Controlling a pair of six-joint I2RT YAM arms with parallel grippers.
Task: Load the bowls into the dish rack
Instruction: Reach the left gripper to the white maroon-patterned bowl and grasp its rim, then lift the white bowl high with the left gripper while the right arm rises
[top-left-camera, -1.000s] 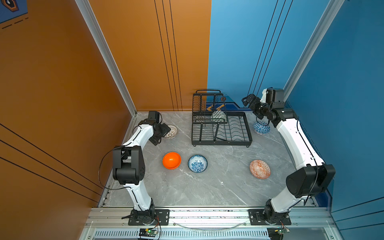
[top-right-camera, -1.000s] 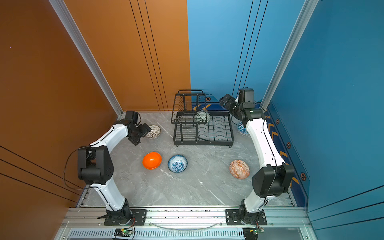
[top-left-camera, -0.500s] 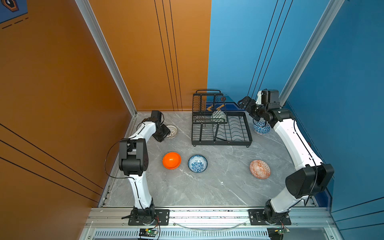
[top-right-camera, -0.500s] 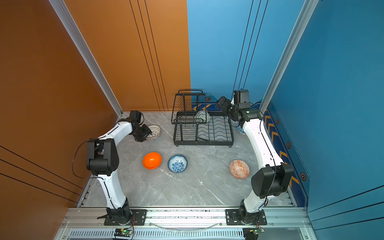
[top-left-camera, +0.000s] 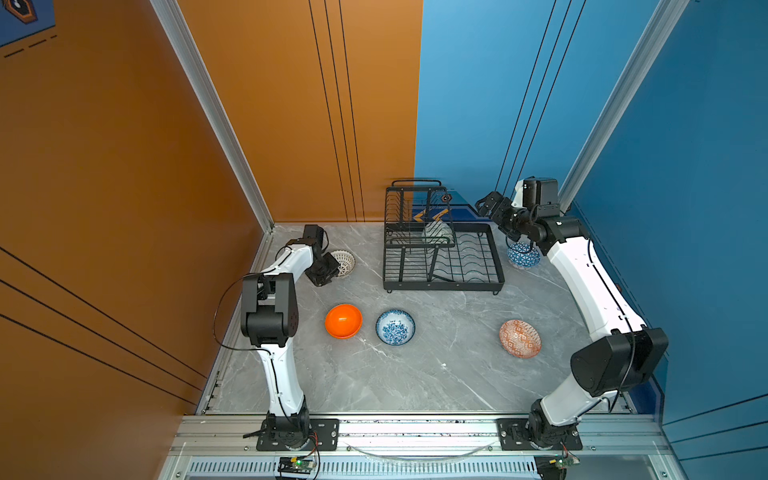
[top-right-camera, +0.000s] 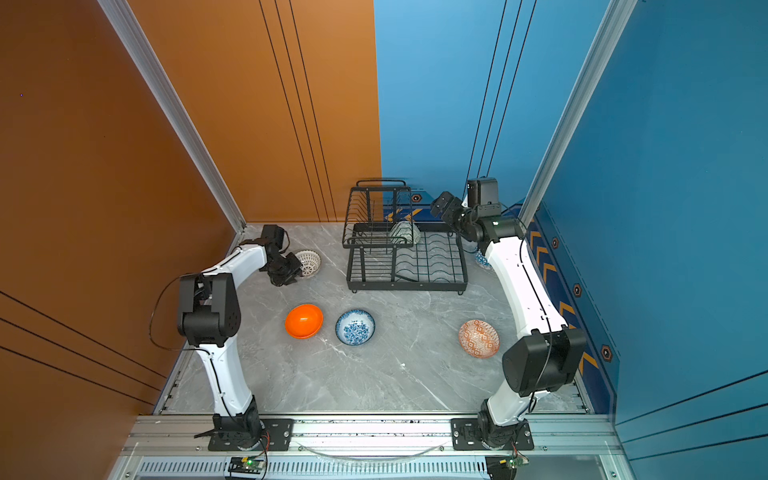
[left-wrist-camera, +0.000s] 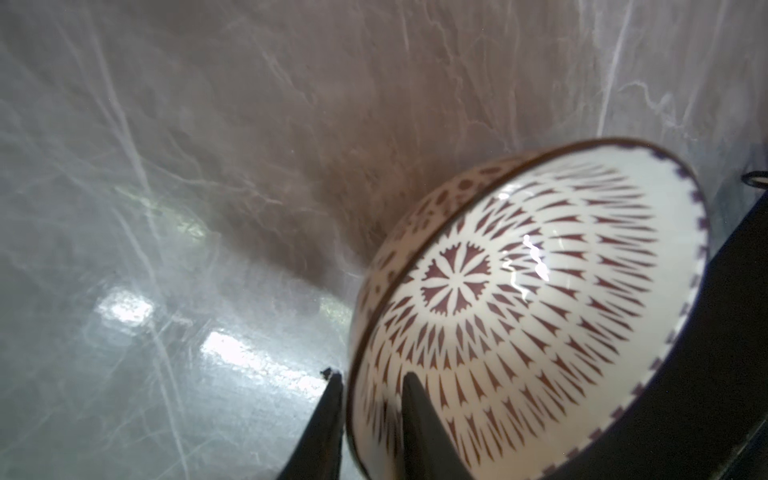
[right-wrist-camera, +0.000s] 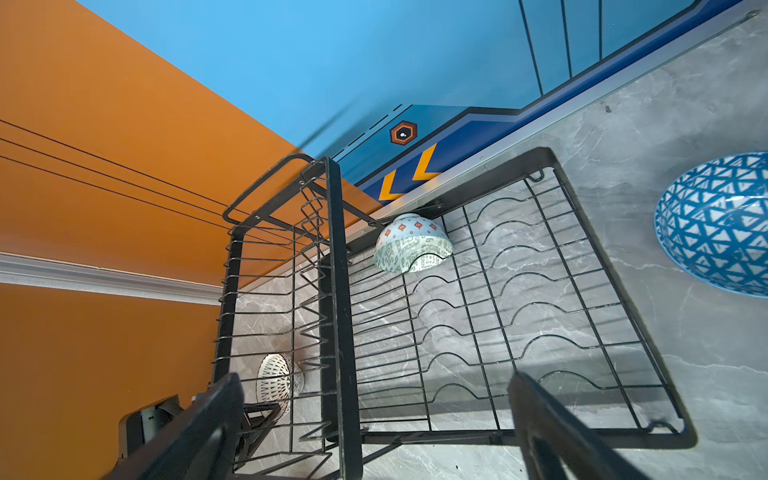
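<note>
Left end effector (left-wrist-camera: 365, 382) nearly closed, fingers pinched on rim of dark-lattice bowl (left-wrist-camera: 528, 299), one inside, one outside. Bowl tilted, at far left of surface (top-left-camera: 415, 382), left of dish rack (top-left-camera: 442, 287).

Right end effector (top-left-camera: 486, 204) wide open, empty, raised near rack's far right corner.

Pale-green bowl (top-left-camera: 436, 232) stood on edge in rack's base tray beside upper tier.

Blue triangle bowl (top-left-camera: 523, 254) on surface just right of rack.

Orange bowl (top-left-camera: 343, 321), blue-floral bowl (top-left-camera: 395, 327), orange-red bowl (top-left-camera: 520, 338) lay on surface in front of rack.
</note>
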